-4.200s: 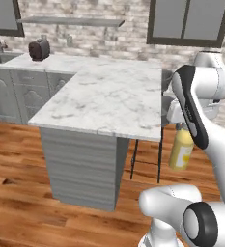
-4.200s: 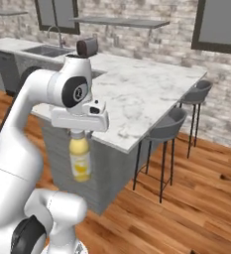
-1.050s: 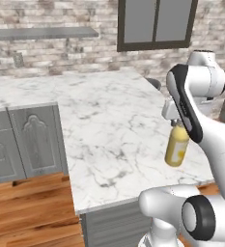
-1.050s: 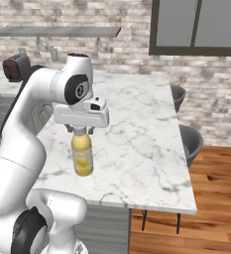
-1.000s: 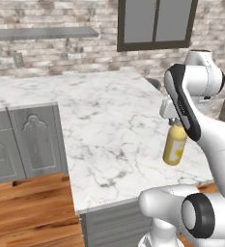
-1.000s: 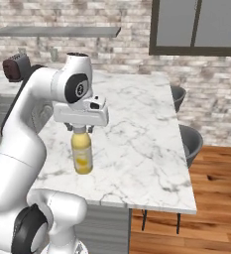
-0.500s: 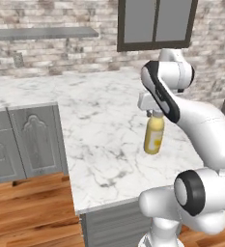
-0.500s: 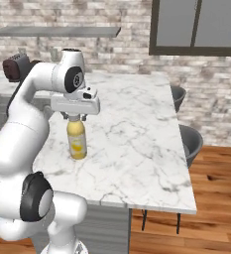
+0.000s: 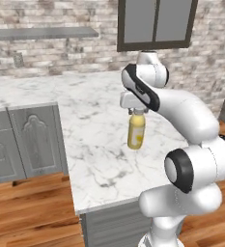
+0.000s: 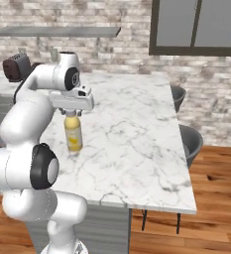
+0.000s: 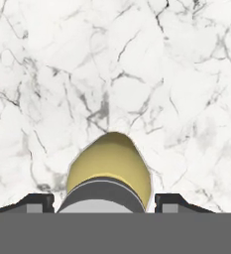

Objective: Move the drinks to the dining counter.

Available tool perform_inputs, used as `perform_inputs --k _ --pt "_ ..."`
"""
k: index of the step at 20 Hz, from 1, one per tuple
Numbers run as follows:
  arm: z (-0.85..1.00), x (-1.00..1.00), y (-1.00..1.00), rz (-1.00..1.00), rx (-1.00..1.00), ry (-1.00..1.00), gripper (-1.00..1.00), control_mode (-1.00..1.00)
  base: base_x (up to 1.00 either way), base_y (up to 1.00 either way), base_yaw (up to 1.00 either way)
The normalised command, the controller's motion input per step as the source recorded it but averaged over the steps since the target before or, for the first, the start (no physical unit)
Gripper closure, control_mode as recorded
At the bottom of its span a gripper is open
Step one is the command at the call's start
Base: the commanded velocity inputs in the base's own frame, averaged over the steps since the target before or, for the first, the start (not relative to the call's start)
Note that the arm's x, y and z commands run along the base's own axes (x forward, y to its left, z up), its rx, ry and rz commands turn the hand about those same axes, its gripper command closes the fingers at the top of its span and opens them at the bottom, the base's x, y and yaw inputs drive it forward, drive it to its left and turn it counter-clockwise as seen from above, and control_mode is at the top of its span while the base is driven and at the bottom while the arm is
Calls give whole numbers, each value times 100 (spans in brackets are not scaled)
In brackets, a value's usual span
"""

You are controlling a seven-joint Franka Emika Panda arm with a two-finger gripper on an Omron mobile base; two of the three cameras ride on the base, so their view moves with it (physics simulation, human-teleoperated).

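Gripping the yellow bottle (image 9: 136, 131) by its cap, the fingers (image 10: 72, 114) hold it upright over the dining counter (image 10: 137, 139).

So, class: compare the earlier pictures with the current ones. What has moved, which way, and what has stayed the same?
The base drove up to the dining counter, so the whole scene shifted. In the last second the arm swung the yellow bottle from the counter's near edge inward, out over the marble. The gripper stayed shut on the bottle's cap, with the bottle hanging upright. Whether its base touches the slab can't be told.
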Motion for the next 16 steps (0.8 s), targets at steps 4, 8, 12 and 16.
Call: perform_inputs --k 4,8,12,16 --pt "-30 68 39 0 0 0 100 -100 0 0 0" --pt "-26 59 30 0 0 0 100 -100 0 0 0" --pt "-31 39 15 0 0 0 100 -100 0 0 0" --pt "-33 25 7 0 0 0 100 -100 0 0 0"
